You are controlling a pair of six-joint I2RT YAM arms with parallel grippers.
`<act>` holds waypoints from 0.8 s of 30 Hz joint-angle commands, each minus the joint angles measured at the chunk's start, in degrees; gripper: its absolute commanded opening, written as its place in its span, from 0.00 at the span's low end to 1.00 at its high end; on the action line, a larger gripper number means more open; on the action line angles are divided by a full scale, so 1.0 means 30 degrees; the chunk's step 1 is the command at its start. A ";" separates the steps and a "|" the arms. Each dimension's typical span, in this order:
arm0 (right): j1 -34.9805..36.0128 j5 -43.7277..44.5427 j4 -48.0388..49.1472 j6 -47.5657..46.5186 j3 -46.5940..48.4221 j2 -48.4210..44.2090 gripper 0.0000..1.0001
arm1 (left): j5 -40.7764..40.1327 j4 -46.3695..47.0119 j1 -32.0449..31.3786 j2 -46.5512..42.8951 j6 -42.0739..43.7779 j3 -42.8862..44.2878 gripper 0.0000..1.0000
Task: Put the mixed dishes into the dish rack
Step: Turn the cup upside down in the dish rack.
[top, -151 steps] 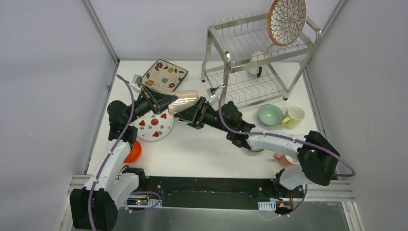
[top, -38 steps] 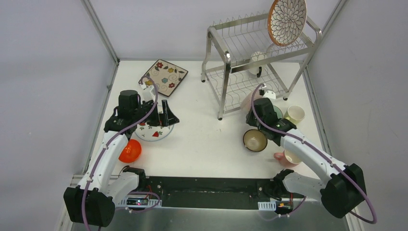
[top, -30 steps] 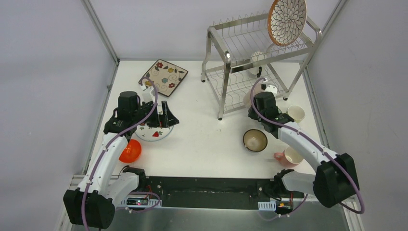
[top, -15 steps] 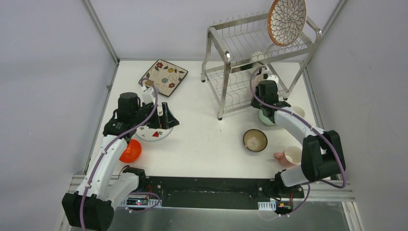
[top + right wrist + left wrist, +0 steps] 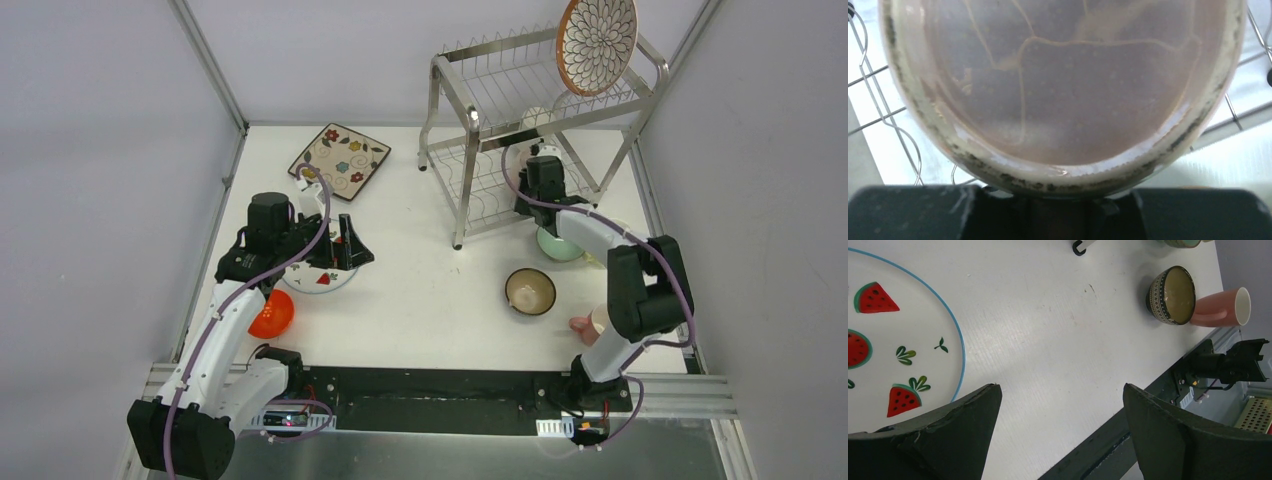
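The dish rack [image 5: 470, 110] stands at the back right, with the round petal-pattern plate [image 5: 597, 42] upright on its top tier. My right gripper [image 5: 538, 165] reaches in at the lower tier, shut on a pale cup [image 5: 1063, 85]. The cup's base fills the right wrist view, rack wires [image 5: 878, 115] lie behind it, and the fingertips are hidden under its rim. Over the edge of the white watermelon plate [image 5: 318, 275], my left gripper [image 5: 1060, 405] hangs open and empty. The square floral plate [image 5: 340, 160] lies at the back left.
An orange bowl [image 5: 272, 315] sits by the left arm. A brown bowl [image 5: 530, 291] and a mint bowl [image 5: 556, 246] stand to the right of centre. A pink cup [image 5: 1220, 307] stands upright near the front edge. A white mug [image 5: 537, 118] rests on the rack's lower tier.
My right arm has swung from beside the left gripper back to the rack's lower tier, carrying the pale cup. The left arm has lowered and opened its gripper.
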 commanded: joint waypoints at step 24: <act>-0.0257 -0.0642 0.1055 -0.2294 0.6482 0.4395 0.36 | -0.0610 0.0081 -0.0167 -0.0046 0.0502 0.0217 0.96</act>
